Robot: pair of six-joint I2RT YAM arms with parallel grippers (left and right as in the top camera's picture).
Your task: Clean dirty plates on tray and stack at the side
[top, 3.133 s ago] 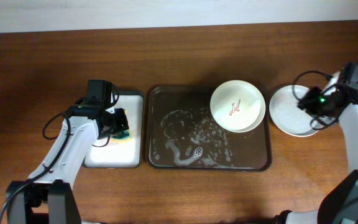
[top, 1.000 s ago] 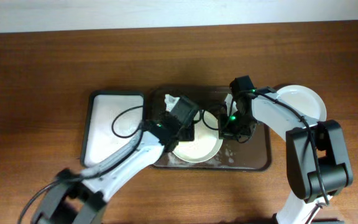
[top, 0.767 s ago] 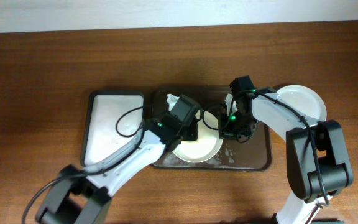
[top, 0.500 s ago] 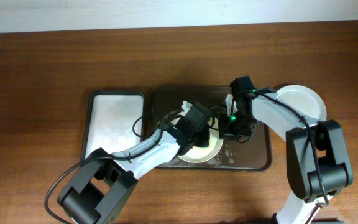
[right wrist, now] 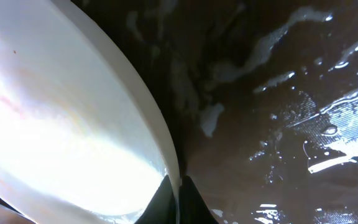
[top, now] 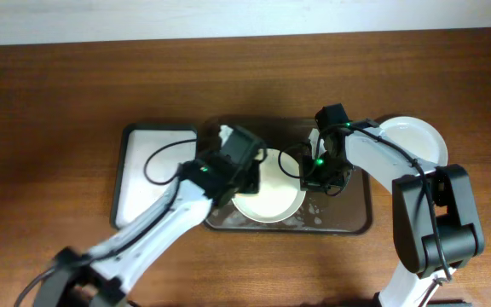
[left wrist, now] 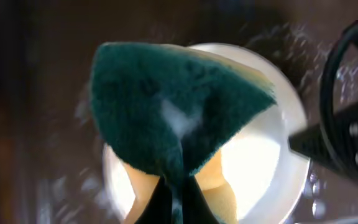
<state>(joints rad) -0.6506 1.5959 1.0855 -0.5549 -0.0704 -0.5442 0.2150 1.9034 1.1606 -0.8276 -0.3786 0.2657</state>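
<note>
The pale plate (top: 273,194) lies in the wet, sudsy tray (top: 352,215), directly below my left gripper (left wrist: 176,198). That gripper's fingers are pinched on a folded green sponge (left wrist: 173,112) covering part of the plate. My right gripper (right wrist: 176,190) is clamped on the plate's rim. Beyond it, outside the tray, sits a white plate (top: 420,141).

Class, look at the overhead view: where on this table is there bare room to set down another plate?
The white tray left of the dark tray lies bare. So does the table behind both trays. Crowded: the dark tray, where left gripper, sponge and right gripper meet at the plate.
</note>
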